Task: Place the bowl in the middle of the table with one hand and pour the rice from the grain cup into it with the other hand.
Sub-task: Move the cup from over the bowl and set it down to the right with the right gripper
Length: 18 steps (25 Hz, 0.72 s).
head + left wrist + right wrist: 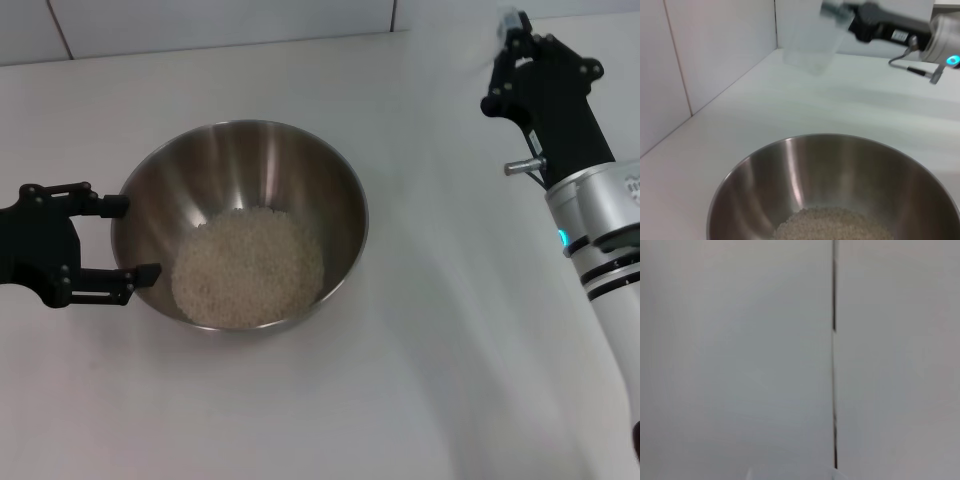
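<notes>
The steel bowl (250, 160) stands left of the table's (450, 380) middle, with a heap of rice (248, 268) in its bottom. It also shows in the left wrist view (790, 170) with the rice (835, 225). My left gripper (141, 238) is open, its fingertips (118, 205) at the bowl's left rim. My right gripper (515, 35) is raised at the far right, away from the bowl. In the left wrist view my right gripper (837, 12) is shut on the clear grain cup (810, 47), which looks empty and hangs above the table.
A white tiled wall (200, 25) runs along the table's far edge and also its right side. The right wrist view shows only white tiles with a dark seam (834, 390).
</notes>
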Available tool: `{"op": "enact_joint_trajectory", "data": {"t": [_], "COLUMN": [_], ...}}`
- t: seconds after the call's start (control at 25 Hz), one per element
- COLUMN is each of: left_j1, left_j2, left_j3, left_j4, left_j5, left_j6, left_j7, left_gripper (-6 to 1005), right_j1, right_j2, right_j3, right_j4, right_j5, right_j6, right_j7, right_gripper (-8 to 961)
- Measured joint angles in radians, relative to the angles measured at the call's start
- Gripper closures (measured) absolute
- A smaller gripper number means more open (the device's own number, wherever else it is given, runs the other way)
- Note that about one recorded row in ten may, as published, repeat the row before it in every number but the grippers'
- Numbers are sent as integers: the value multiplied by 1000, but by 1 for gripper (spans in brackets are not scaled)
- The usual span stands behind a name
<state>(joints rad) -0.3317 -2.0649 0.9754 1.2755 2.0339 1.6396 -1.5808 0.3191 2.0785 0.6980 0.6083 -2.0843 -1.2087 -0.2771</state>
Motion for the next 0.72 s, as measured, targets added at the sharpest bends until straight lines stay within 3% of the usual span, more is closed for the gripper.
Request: {"op": "enact_joint_trajectory", "data": {"t": [0.24, 0.72], "left_j1": [0, -10], "left_j2": [-1, -3], "left_j3": [0, 5], "left_j4": [-8, -10], "left_j5": [0, 0], "left_j6": [-3, -3], "left_j7": [3, 3], "left_gripper": [147, 147], "right_j1": [96, 154], "right_j2": [6, 7], "right_j3": [-45, -167], "right_j4": [-236, -278], "right_j5": [-8, -19], "right_j6": [111, 313], "right_j7": [255, 286], "right_gripper": [951, 952]}}
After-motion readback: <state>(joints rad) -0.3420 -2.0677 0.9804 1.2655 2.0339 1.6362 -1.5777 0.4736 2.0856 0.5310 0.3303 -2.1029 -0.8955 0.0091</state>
